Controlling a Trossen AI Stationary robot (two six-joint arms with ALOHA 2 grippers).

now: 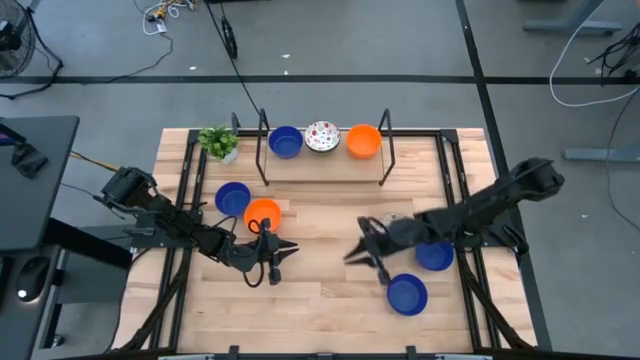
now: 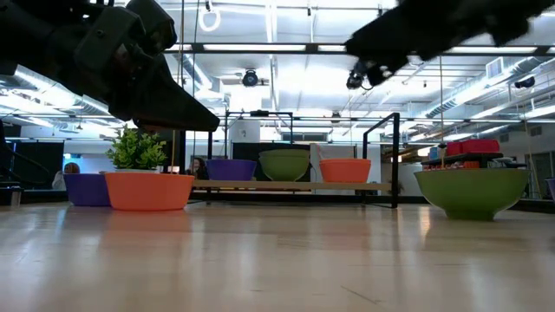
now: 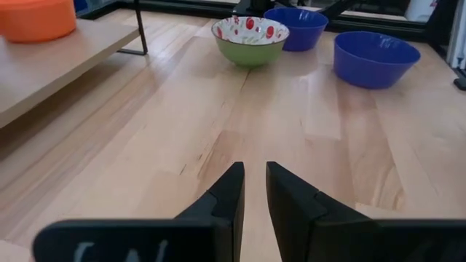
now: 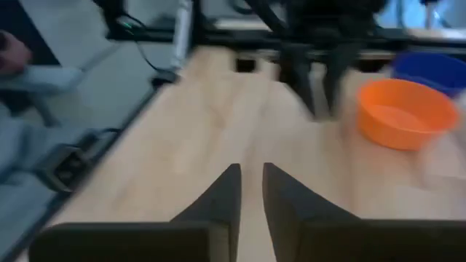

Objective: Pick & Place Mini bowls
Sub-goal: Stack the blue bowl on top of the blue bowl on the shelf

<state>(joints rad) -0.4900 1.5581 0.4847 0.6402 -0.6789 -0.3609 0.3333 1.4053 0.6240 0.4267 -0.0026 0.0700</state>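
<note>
While three bowls, blue [image 1: 285, 142], speckled [image 1: 322, 136] and orange [image 1: 363, 141], sit in a row on the low shelf [image 1: 325, 166] at the tabletop's [image 1: 320, 300] far edge, the others lie on the tabletop itself: a blue bowl [image 1: 232, 197] and an orange bowl [image 1: 262, 213] touching on the left, two more blue ones [image 1: 434, 256] [image 1: 407, 294] on the right, and another speckled bowl [image 3: 250, 40] partly hidden under the right arm. The left gripper [image 1: 287, 251] hangs just in front of the orange one, its jaws nearly clenched with a thin gap, grasping nothing. The right gripper [image 1: 351, 254] faces it across the middle, jaws likewise almost together and empty. Between the two lies bare wood, and the whole near strip of the tabletop is open. A small plant [image 1: 218, 142] stands at the far left corner beside the shelf.
</note>
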